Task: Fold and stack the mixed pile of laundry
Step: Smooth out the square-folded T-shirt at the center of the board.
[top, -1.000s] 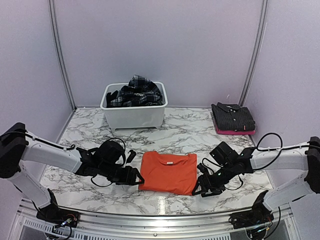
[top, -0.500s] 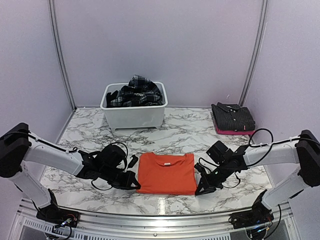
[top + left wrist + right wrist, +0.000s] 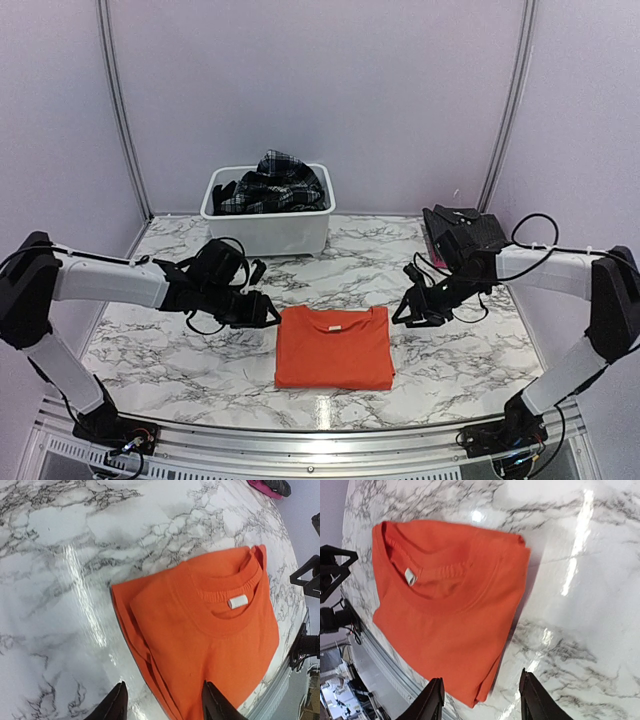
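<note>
The orange T-shirt (image 3: 335, 347) lies folded into a neat rectangle in the lower middle of the top view, flat on the marble counter (image 3: 180, 355). Its collar points toward the upper edge of the frame and its folded hem toward the bottom. The white neck label (image 3: 238, 601) faces up, so this is the shirt's inner back showing through the neck opening. Its long axis seems to run collar to hem, though the slanted view squashes it nearly square, so I would not swear to that.

The left tool (image 3: 262, 310) hovers just off the shirt's upper left corner and the right tool (image 3: 405, 310) off its upper right corner. Both are released, with the fingers parted and nothing between them. That placement suits a finished fold, with the shirt centred within reach of both arms for lifting.

At the upper right of the counter sits a dark folded shirt (image 3: 465, 233) on a pink piece (image 3: 470, 263), probably the stack that the orange one should join. A plaid garment (image 3: 275, 180) is heaped unfolded in the white tub (image 3: 268, 228) at upper centre.
</note>
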{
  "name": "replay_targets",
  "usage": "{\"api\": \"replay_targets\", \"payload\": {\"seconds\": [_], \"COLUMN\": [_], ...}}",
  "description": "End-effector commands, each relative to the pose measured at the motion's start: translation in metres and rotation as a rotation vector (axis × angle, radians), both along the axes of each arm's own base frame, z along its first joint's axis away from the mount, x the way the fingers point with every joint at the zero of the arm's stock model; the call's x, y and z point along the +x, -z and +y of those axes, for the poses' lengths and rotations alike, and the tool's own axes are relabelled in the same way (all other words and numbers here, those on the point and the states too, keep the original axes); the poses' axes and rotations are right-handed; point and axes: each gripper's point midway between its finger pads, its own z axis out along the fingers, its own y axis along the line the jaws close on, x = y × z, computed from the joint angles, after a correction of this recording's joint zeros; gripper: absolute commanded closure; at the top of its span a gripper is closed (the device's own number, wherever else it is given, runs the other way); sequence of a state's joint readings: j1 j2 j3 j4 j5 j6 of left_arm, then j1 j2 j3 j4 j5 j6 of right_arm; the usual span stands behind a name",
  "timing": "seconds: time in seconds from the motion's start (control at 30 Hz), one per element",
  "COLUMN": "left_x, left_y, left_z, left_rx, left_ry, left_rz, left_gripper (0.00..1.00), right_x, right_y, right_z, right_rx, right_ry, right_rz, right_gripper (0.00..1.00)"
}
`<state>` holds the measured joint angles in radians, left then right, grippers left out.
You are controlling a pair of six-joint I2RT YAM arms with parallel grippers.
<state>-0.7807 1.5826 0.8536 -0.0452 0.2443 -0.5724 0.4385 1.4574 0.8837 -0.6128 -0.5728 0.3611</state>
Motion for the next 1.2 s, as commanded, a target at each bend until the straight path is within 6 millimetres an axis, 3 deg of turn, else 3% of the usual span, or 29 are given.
{"api": "replay_targets", "payload": {"seconds": [0.0, 0.27, 0.33, 0.47, 0.5, 0.57, 0.73, 0.77, 0.83, 0.9, 0.97, 1.03, 1.1, 1.17], "left_x": [0.028, 0.058, 0.063, 0.07, 0.074, 0.08, 0.094, 0.095, 0.099, 0.1, 0.095, 0.077, 0.056, 0.031], "left_y": [0.01, 0.022, 0.025, 0.017, 0.014, 0.011, 0.022, 0.026, 0.025, 0.011, -0.017, -0.047, -0.068, -0.077], "left_z": [-0.004, -0.03, -0.034, -0.038, -0.034, -0.023, 0.004, 0.009, 0.017, 0.021, 0.015, -0.004, -0.024, -0.047], "left_rx": [0.055, 0.049, 0.051, 0.037, 0.039, 0.05, 0.105, 0.128, 0.166, 0.163, 0.145, 0.157, 0.169, 0.176], "left_ry": [0.02, 0.063, 0.069, 0.074, 0.062, 0.029, -0.052, -0.063, -0.089, -0.094, -0.054, 0.052, 0.172, 0.289], "left_rz": [-0.009, -0.007, -0.01, -0.031, -0.044, -0.063, -0.071, -0.069, -0.088, -0.124, -0.207, -0.336, -0.443, -0.504], "left_gripper": [0.5, 0.53, 0.65, 0.89, 0.96, 1.0, 1.0, 0.99, 0.89, 0.56, 0.44, 0.36, 0.35, 0.36], "right_x": [0.047, 0.087, 0.095, 0.105, 0.109, 0.117, 0.132, 0.134, 0.137, 0.138, 0.134, 0.126, 0.115, 0.1], "right_y": [0.004, 0.022, 0.027, 0.025, 0.023, 0.022, 0.03, 0.028, 0.019, 0.001, -0.021, -0.04, -0.055, -0.058], "right_z": [0.001, 0.015, 0.018, 0.023, 0.024, 0.024, 0.029, 0.03, 0.032, 0.031, 0.029, 0.023, 0.015, 0.006], "right_rx": [-0.009, -0.014, -0.017, -0.015, -0.016, -0.028, -0.038, -0.03, -0.022, -0.011, 0.002, 0.012, 0.02, 0.041], "right_ry": [0.006, -0.025, -0.033, -0.051, -0.05, -0.05, -0.056, -0.056, -0.047, -0.035, -0.025, -0.01, 0.014, 0.042], "right_rz": [-0.08, -0.087, -0.09, -0.098, -0.106, -0.121, -0.128, -0.128, -0.138, -0.168, -0.198, -0.224, -0.24, -0.214], "right_gripper": [0.55, 0.6, 0.65, 0.84, 0.9, 1.0, 1.0, 0.96, 0.64, 0.48, 0.42, 0.37, 0.36, 0.36]}}
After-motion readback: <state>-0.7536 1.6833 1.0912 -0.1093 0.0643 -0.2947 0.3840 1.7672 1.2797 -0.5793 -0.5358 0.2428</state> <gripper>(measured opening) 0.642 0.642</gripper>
